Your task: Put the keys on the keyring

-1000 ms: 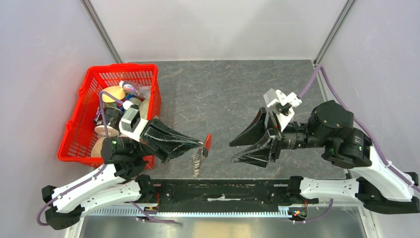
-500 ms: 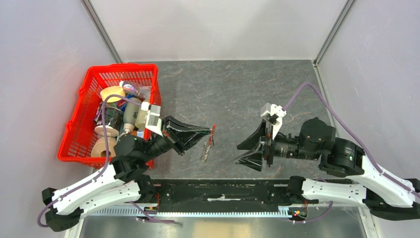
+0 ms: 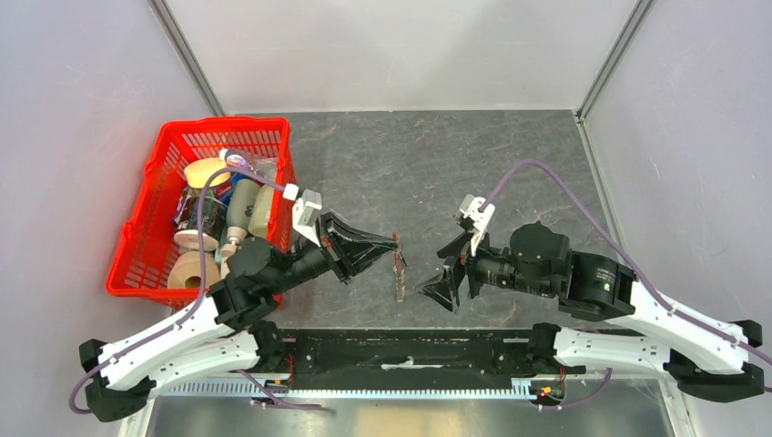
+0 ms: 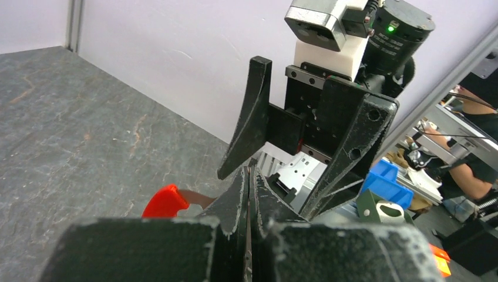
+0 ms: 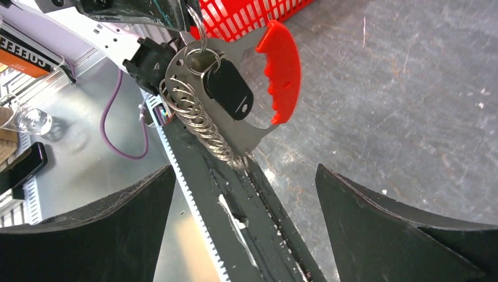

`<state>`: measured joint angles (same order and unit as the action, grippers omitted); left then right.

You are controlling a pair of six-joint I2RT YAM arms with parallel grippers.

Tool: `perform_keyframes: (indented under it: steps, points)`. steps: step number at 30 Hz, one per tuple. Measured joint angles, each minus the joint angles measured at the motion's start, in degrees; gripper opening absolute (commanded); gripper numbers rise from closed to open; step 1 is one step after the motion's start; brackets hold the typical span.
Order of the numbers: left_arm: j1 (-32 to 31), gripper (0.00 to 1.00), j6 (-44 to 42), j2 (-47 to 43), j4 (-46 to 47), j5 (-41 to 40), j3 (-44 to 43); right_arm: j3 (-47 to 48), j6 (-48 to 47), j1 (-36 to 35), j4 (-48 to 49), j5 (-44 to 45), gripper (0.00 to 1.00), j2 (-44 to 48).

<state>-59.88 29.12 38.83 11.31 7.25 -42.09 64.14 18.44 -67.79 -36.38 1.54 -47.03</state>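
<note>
Near edge, a black rail (image 3: 401,350) is running between the bases. Just past it the left gripper (image 3: 393,248) is pinching the keyring (image 5: 249,134) at its top, fingers pressed together. The keys (image 5: 229,89) are dangling against the grey loop. The right gripper (image 3: 441,270) is facing it, spread wide, apart. A cluttered red basket (image 3: 137,238) is sitting far left.

The top external view looks down from above and behind the arm bases and takes in the whole table (image 3: 437,164), from the red basket (image 3: 228,132) at the left to both arms. The left wrist view sits close behind the left gripper (image 4: 248,176), whose fingers are pressed together. It faces right, straight at the right gripper (image 3: 439,270). The right wrist view looks left and nearward between its own spread fingers (image 5: 88,229), very close on the keyring (image 5: 246,138). All three views share the keyring.
</note>
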Motion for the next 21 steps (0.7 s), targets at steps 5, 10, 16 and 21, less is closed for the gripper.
perform_keyframes:
  steps: [5, 10, 16, 21]
  points:
    - [0.00, 0.02, 0.13, -0.68, -1.16, 2.36, -2.01, 1.01, -3.76, 0.02, 0.57, -0.63, 0.97, 0.90]
    - [0.00, 0.02, 0.33, -2.67, -1.66, 1.90, -2.38, 2.16, -4.42, 0.00, 1.29, -2.32, 0.97, -0.98]
    - [0.00, 0.02, 0.42, -2.80, -1.79, -0.61, -2.38, 2.25, -3.02, 0.00, 4.52, -4.90, 0.97, -6.12]
    - [0.00, 0.02, 0.44, -2.08, -1.84, -2.36, -2.38, 2.25, -1.99, 0.00, 7.39, -6.43, 0.97, -7.58]
